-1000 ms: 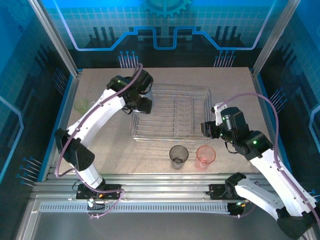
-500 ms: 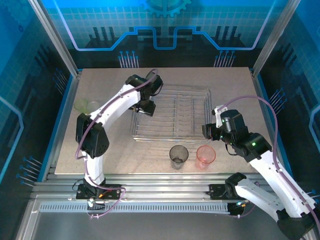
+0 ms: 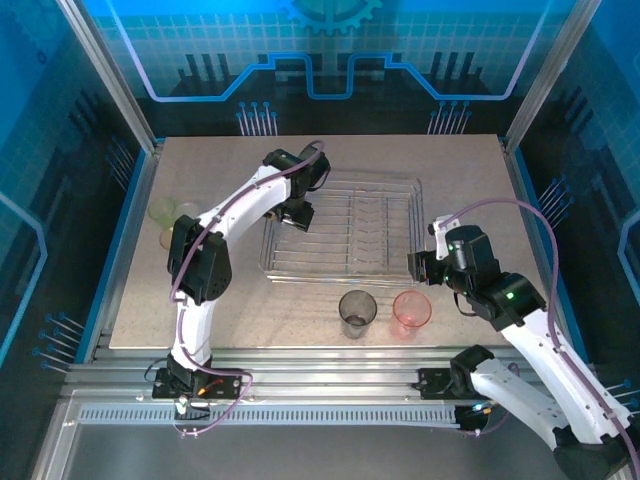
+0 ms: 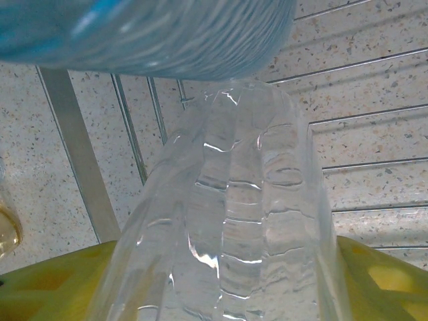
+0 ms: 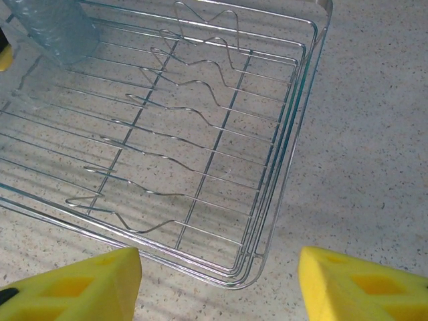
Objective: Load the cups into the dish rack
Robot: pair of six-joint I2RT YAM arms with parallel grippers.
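Observation:
The dish rack (image 3: 350, 235) sits mid-table. My left gripper (image 3: 292, 208) hangs over its far left end, shut on a clear ribbed cup (image 4: 234, 221) that fills the space between the yellow fingers (image 4: 384, 274). A pale blue cup (image 4: 154, 33) lies just beyond the clear one, over the rack wires (image 4: 134, 134). My right gripper (image 3: 414, 266) is open above the rack's near right corner (image 5: 267, 267), with nothing between its fingers. A smoky grey cup (image 3: 357, 312) and a pink cup (image 3: 412, 312) stand upright in front of the rack.
Three yellow-green cups (image 3: 163, 210) stand close together by the table's left edge. The left arm (image 3: 200, 250) arches over the table between them and the rack. Metal rails (image 3: 320, 365) run along the near edge.
The left arm's elbow has swung in toward the middle and uncovered the yellow-green cups, while its gripper stayed at the rack's left end. The right gripper has drifted slightly nearer.

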